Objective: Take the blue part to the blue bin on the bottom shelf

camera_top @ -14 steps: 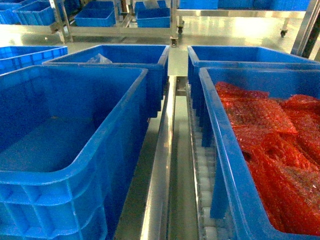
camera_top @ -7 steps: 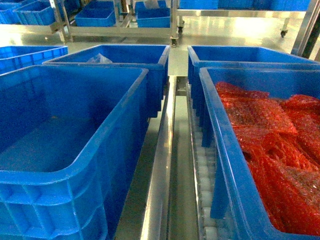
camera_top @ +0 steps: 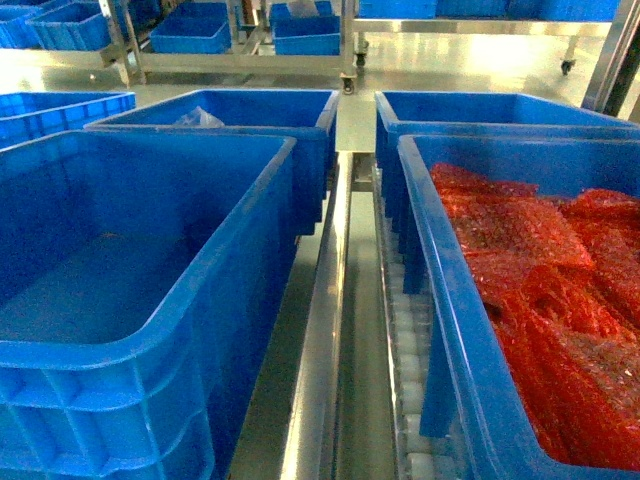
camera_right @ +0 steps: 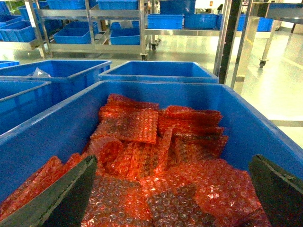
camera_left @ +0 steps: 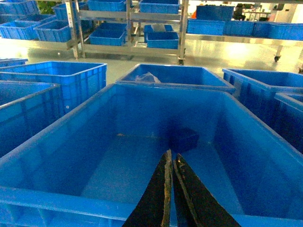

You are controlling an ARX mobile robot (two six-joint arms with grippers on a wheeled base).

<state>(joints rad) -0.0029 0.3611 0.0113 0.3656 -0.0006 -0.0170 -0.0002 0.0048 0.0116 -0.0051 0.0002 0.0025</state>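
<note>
Nothing among the bins has shifted since the earlier head views; the crinkled red bubble-wrap bags (camera_top: 560,300) on the right look unchanged too.

In the head view neither arm appears. A large, deep blue plastic bin (camera_top: 130,300) fills the left foreground, and a second large blue plastic bin (camera_top: 440,330) on the right holds the red bags. Between them runs a pale metal rail with white rollers (camera_top: 405,350). Behind the left bin stands another blue bin with a clear plastic bag (camera_top: 198,118) showing above its rim. Farther back, a steel shelf rack (camera_top: 240,60) carries more small blue bins on its low shelf.

From the left wrist camera, the left gripper (camera_left: 171,165) hangs over the left bin with its two dark fingers pressed together, tips meeting and holding nothing. Just beyond the tips, a small dark blue block-shaped part (camera_left: 184,138) lies on the bin's floor, near the middle and toward the far wall, apart from the fingers.

From the right wrist camera, the right gripper (camera_right: 173,189) hovers above the red bags with its dark fingers (camera_right: 61,196) spread wide to either edge of the frame, nothing between them.
</note>
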